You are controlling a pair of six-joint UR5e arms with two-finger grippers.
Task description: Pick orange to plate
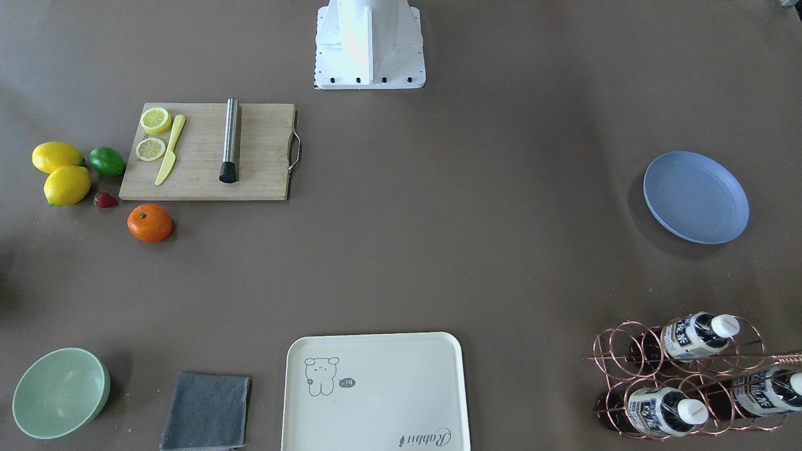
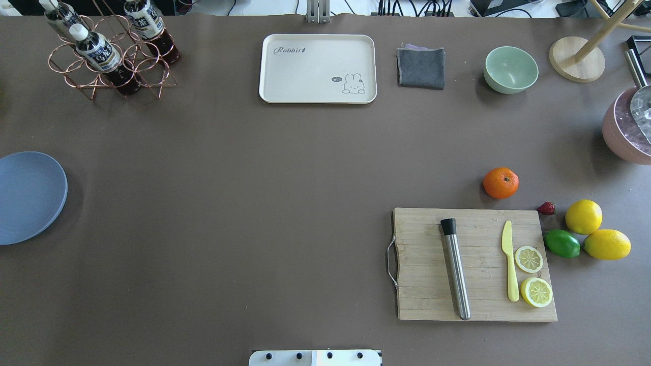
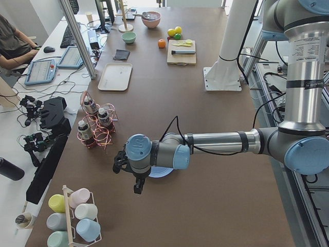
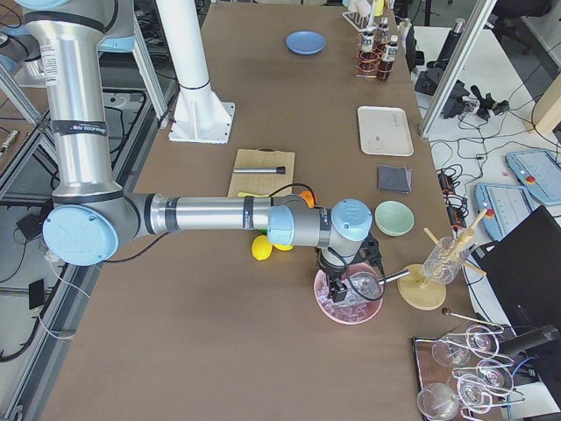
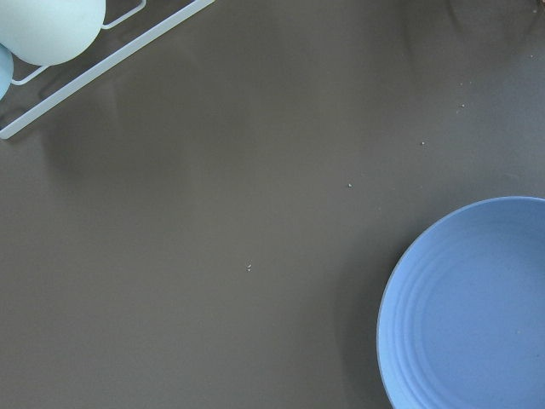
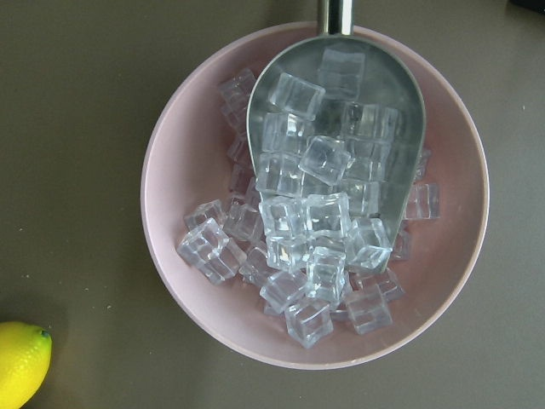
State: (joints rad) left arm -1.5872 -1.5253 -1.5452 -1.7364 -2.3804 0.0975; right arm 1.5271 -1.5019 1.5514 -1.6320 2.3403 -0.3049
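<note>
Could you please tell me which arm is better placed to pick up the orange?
Right. The right pincer hangs over the ice bowl, near the orange; the left pincer is far off by the plate.

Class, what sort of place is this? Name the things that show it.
Probably a robotics lab staged as a drinks counter: a robot arm, an operator's tablet, a pink bowl of ice cubes.
</note>
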